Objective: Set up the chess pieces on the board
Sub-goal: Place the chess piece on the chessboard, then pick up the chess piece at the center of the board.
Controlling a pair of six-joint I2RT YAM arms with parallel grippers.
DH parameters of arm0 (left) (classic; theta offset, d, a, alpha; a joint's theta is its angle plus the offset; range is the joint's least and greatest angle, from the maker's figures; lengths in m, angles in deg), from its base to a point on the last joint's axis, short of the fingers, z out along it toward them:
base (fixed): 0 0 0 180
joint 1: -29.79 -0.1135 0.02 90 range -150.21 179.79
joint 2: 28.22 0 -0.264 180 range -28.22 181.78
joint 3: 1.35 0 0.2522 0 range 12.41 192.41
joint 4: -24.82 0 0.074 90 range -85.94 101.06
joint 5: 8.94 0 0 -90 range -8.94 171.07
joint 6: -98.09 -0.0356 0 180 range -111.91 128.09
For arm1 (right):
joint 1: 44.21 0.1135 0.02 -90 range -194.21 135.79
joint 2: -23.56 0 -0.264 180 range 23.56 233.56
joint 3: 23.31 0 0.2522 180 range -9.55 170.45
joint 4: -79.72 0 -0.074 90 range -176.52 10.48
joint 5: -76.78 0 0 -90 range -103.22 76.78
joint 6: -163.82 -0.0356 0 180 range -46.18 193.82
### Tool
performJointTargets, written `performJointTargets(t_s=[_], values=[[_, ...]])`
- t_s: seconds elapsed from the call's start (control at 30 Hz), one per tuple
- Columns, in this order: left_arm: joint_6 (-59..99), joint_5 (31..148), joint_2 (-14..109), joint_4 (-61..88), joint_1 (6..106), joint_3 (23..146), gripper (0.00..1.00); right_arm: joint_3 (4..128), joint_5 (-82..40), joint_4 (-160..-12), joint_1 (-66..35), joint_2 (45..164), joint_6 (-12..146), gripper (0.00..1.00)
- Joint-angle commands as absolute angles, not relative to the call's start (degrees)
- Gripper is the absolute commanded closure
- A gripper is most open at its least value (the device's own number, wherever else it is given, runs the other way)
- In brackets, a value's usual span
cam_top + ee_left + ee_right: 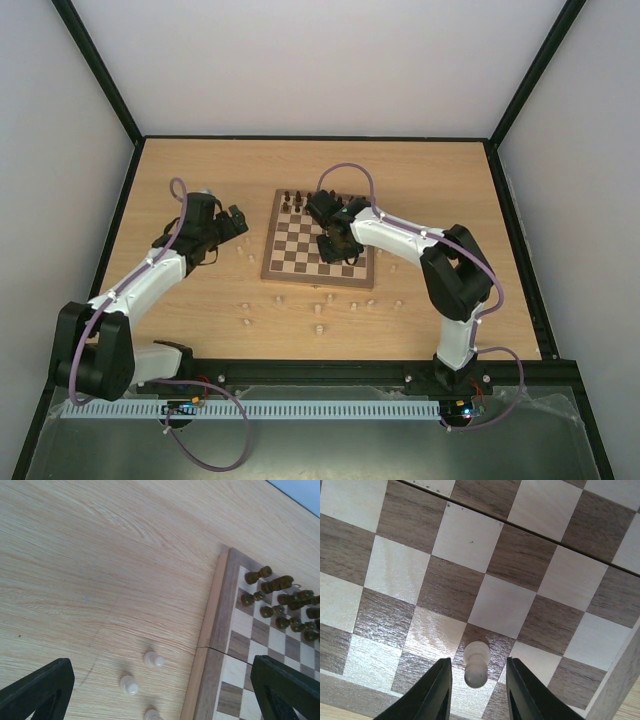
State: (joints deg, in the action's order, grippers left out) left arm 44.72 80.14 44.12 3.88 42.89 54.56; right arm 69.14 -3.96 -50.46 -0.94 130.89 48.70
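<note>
The chess pieces [330, 298]: where are they to be found?

— Most of the pale ones are scattered on the worktop [450, 190] along the near side of the board [285, 262], and a few lie by its left edge. One pale pawn [476, 664] stands upright on a dark square close to the board's border. It appears to be in the second row in.

How are the jaws held?

— Those of the right gripper [478, 682] are slightly apart. The pawn stands between them, and a narrow gap can be seen on each side, so nothing is clamped. Those of the left gripper [160, 700] are spread wide over the worktop just beside the board, with three pale pieces [129, 684] below and nothing held.

What is judged to be the step in hand?

— The setting down of that pawn, with only the withdrawal left.

How should it be done well?

— The jaws should be widened evenly, so that neither finger brushes the head. The wrist should then be raised straight up, with no sideways drift until the pawn is cleared. So light a piece would likely be toppled by a graze. The dark pieces [295, 200] on the far rows should be kept well away from. The left arm is better kept off the board until the right is clear.
</note>
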Motion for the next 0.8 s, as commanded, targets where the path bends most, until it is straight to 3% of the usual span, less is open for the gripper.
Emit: performJointTargets(t_s=[0.0,0.27,0.53,0.77], values=[[44.7,76.7,46.2,1.5,43.2,54.8,0.01,68.4,-3.8,-46.9,-0.5,128.0,48.6,0.68],[47.0,74.7,50.2,0.9,45.2,54.7,0.02,66.2,-4.6,-47.1,-0.4,122.4,48.9,0.68],[42.8,74.5,56.6,-0.6,47.3,59.1,0.23,63.5,-4.9,-47.7,-0.5,118.6,49.3,0.68],[39.8,77.7,64.6,-5.4,48.1,66.6,0.17,61.6,-4.1,-47.6,-0.4,116.5,49.2,0.68]])
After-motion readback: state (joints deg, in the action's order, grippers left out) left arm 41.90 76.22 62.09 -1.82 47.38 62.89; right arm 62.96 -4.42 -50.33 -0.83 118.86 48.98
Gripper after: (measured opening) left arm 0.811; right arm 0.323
